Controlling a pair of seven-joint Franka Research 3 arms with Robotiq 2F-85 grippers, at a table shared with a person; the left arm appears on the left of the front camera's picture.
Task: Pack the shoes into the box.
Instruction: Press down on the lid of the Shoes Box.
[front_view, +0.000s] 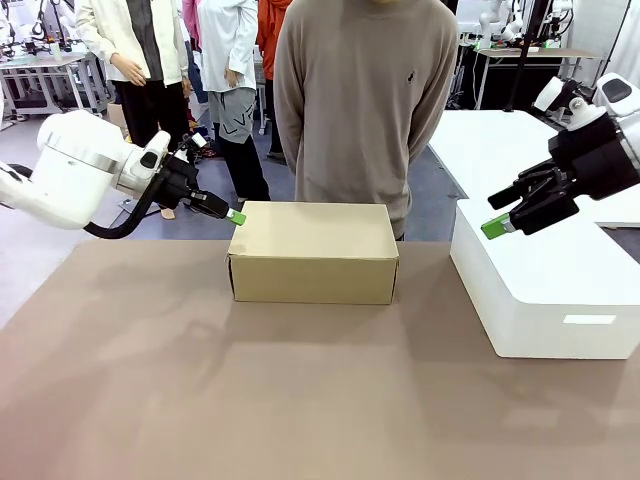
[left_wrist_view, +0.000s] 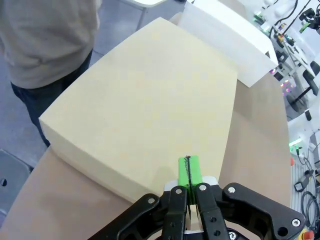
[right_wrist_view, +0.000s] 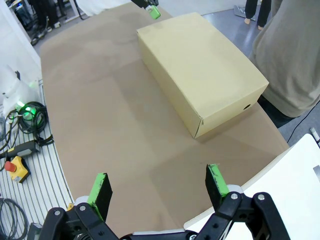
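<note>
Table (front_view: 200, 400): a brown surface runs across the front view, carrying the box at its far middle and a white block at its right.
White block (front_view: 540, 290): a large white rectangular block with rounded corners sits on the table's right side, well apart from the box.
Person (front_view: 365, 90): stands at the far edge directly behind the box, in a grey-beige sweater.
Box (front_view: 313, 252): the tan cardboard shoebox lies with its lid flat and closed, long side facing the robot.
Left gripper (front_view: 236, 216): jaws pressed together with nothing between them, green pads (left_wrist_view: 188, 170) meeting; the tip hovers at the box's upper left corner, just over the lid's edge in the left wrist view.
Right gripper (front_view: 497, 226): jaws spread wide and holding nothing, raised above the white block's near-left part, well to the right of the box; in the right wrist view the box (right_wrist_view: 200, 70) lies ahead beyond the fingers (right_wrist_view: 216, 181).
</note>
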